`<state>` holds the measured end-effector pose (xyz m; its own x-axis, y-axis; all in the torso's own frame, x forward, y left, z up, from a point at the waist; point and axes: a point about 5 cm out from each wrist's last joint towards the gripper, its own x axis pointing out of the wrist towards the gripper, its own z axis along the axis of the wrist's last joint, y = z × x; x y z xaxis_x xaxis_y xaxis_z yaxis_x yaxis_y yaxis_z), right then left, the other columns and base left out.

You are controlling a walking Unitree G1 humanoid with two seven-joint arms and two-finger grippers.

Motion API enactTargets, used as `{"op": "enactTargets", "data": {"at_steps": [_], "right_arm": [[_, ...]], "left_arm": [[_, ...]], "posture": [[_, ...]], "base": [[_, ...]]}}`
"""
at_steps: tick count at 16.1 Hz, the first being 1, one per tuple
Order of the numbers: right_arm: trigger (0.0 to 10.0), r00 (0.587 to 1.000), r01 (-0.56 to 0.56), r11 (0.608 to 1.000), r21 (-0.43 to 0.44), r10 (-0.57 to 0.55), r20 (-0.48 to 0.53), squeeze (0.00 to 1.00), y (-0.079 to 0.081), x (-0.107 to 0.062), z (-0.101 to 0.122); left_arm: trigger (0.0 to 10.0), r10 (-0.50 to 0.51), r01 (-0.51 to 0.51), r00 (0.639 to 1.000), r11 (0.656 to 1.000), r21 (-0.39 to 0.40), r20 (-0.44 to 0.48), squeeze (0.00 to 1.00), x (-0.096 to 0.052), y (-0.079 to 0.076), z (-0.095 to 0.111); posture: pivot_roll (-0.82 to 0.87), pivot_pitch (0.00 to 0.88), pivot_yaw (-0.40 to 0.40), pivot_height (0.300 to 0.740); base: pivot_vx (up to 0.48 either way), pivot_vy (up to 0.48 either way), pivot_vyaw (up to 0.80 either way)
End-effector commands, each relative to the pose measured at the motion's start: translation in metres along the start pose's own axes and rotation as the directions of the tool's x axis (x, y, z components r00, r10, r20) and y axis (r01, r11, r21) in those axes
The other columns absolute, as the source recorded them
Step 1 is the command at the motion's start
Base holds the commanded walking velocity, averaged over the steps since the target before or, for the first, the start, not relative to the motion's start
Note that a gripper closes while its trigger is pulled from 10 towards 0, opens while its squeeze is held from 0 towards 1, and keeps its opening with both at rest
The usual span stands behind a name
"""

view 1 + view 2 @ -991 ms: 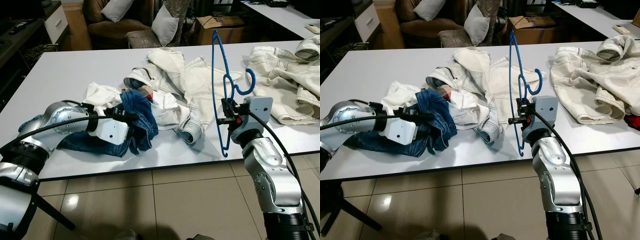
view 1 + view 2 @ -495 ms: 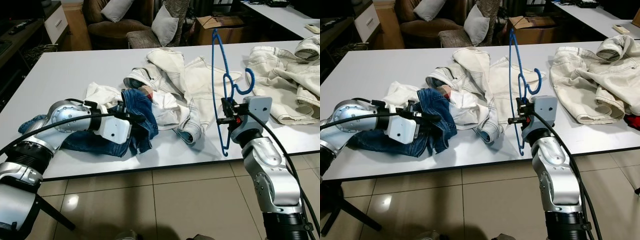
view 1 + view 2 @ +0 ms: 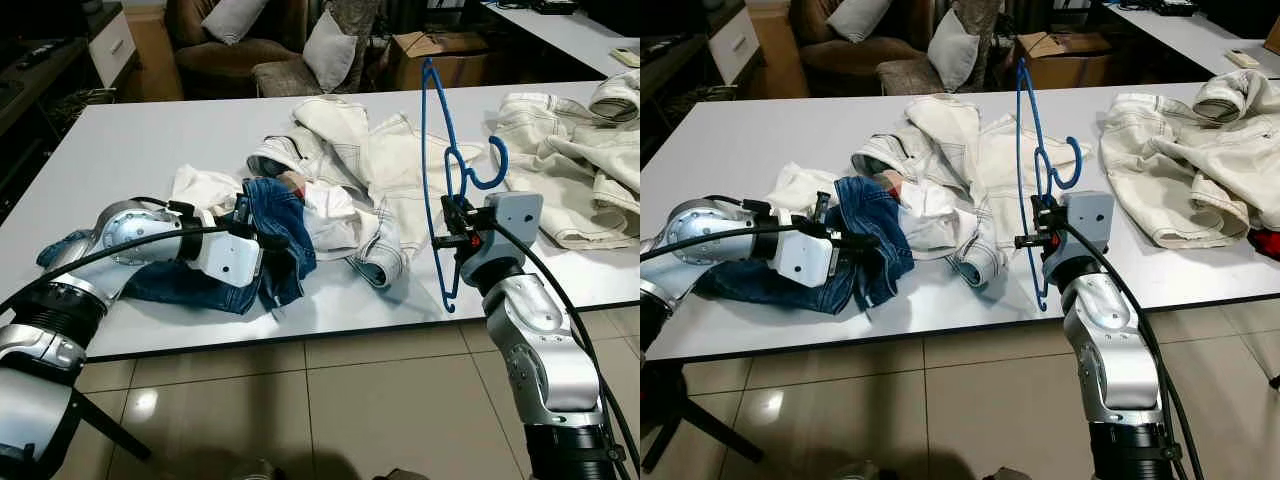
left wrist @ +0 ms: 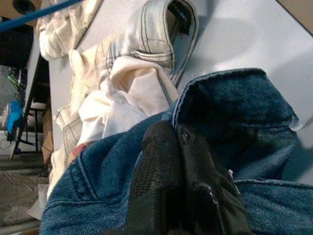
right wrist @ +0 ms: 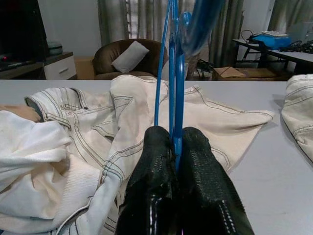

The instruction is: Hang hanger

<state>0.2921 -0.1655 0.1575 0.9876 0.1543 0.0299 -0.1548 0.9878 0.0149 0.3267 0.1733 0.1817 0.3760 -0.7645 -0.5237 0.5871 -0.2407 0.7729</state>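
While I hold both grips:
Right gripper: fingers clamp blue hanger upright.
Left gripper: fingers pinch jeans on bench.
Risk: I could snag cloth; hanger twists loose.

left gripper fingers pressed together, apparently | right gripper fingers clamped, arm raised

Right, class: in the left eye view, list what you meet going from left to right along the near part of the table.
Left gripper shut on the blue jeans → white jeans → blue hanger held upright in the right gripper → cream garment.
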Motion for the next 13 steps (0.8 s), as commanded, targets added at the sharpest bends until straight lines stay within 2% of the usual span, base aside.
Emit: {"op": "enactTargets", "data": {"at_steps": [1,3,4,5,6,7,8,9,11,12,13], "right_arm": [[10.0,1.0,0.001,1.0,-0.002,-0.001,0.02,0.0,0.0,0.004,0.004],[10.0,1.0,0.003,1.0,0.0,-0.003,0.021,0.0,0.001,0.004,0.004],[10.0,1.0,-0.007,1.0,0.002,0.007,0.024,0.0,0.001,0.003,0.005],[10.0,0.998,-0.043,0.999,-0.011,0.044,0.034,0.0,0.004,0.002,0.007],[10.0,0.997,-0.065,0.998,-0.021,0.066,0.041,0.0,0.005,0.002,0.008],[10.0,0.98,-0.184,0.982,0.03,0.181,0.085,0.0,0.013,-0.001,0.017],[10.0,0.952,-0.287,0.957,0.053,0.278,0.126,0.0,0.021,-0.006,0.026],[10.0,0.942,-0.316,0.947,0.057,0.306,0.137,0.0,0.024,-0.007,0.028],[10.0,0.845,-0.517,0.85,0.096,0.489,0.217,0.0,0.039,-0.021,0.045],[10.0,0.804,-0.579,0.807,0.113,0.542,0.244,0.0,0.042,-0.026,0.05],[10.0,0.772,-0.622,0.774,0.115,0.583,0.252,0.0,0.044,-0.031,0.053]], "left_arm": [[0.0,-0.008,0.008,1.0,1.0,0.012,-0.013,0.0,0.003,0.005,0.0],[0.0,-0.003,0.004,1.0,1.0,0.01,-0.027,0.0,0.005,0.007,-0.001],[0.0,0.128,-0.128,0.992,0.98,-0.154,-0.01,0.0,0.0,0.025,-0.005],[0.0,0.228,-0.224,0.974,0.941,-0.255,-0.017,0.0,-0.007,0.041,-0.008],[0.0,0.265,-0.261,0.964,0.923,-0.284,-0.026,0.0,-0.01,0.047,-0.009],[0.0,0.465,-0.458,0.881,0.789,-0.41,-0.089,0.0,-0.032,0.082,-0.016],[0.0,0.578,-0.57,0.803,0.677,-0.466,-0.141,0.0,-0.049,0.104,-0.02],[0.0,0.605,-0.597,0.781,0.647,-0.475,-0.157,0.0,-0.054,0.11,-0.021],[0.0,0.724,-0.759,0.626,0.479,-0.441,-0.29,0.0,-0.09,0.14,-0.024],[0.0,0.753,-0.807,0.563,0.411,-0.423,-0.342,0.0,-0.102,0.148,-0.025],[0.0,0.766,-0.837,0.518,0.362,-0.41,-0.38,0.0,-0.11,0.153,-0.026]], "posture": [[-0.03,0.0,0.06,0.74],[-0.03,0.0,0.063,0.74],[-0.04,0.0,0.063,0.74],[-0.03,0.0,0.062,0.74],[-0.03,0.0,0.061,0.74],[-0.03,0.0,0.057,0.74],[-0.03,0.0,0.056,0.74],[-0.03,0.0,0.056,0.74],[-0.03,0.0,0.055,0.74],[-0.04,0.0,0.055,0.74],[-0.04,0.0,0.054,0.74]], "base": [[0.0,0.0,0.0],[0.0,0.0,0.0],[0.0,0.0,0.0],[0.0,0.0,0.0],[0.0,0.0,0.0],[0.0,0.0,0.0],[0.0,0.0,0.0],[0.0,0.0,0.0],[0.0,0.0,0.0],[0.0,0.0,0.0],[0.0,0.0,0.0]]}}
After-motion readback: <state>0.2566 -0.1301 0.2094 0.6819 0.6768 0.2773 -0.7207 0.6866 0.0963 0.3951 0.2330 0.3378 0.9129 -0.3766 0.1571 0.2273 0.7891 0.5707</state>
